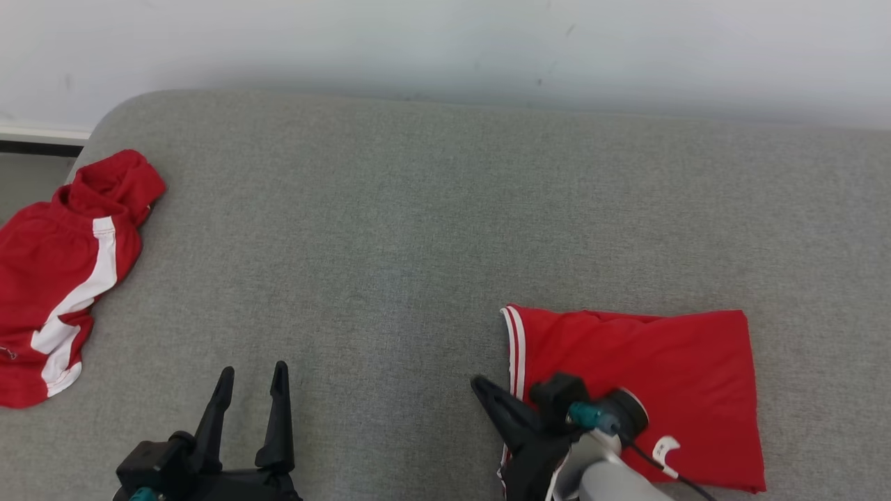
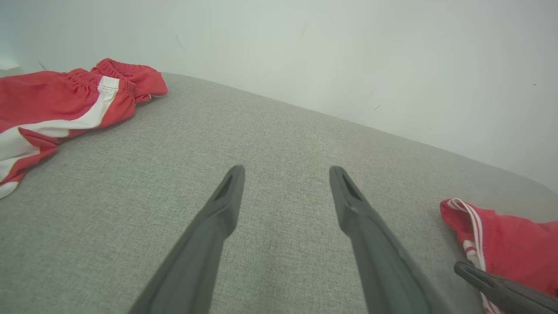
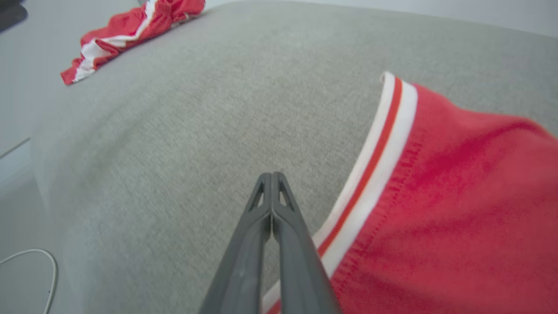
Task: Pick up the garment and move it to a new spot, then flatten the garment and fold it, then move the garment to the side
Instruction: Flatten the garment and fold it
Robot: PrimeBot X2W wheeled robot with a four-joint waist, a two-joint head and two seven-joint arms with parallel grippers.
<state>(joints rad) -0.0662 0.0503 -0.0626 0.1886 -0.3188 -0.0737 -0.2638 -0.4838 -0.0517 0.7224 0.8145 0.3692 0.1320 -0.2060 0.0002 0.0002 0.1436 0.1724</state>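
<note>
Here, the folded red garment (image 1: 640,376) is lying at the right of the grey cushion (image 1: 390,229). The right gripper (image 3: 271,176) is moving pinched together beside its striped hem, gripping nothing visible. The left gripper (image 1: 252,379) is hovering spread apart. Dragging one edge is likely risking the fold. The right forearm (image 1: 609,480) is hiding the garment's near corner.

The garment (image 1: 661,362) is smooth matt red cloth w/ white trim, cushion (image 1: 390,229) coarse grey woven fabric, left gripper (image 1: 253,369) matt dark plastic.
</note>
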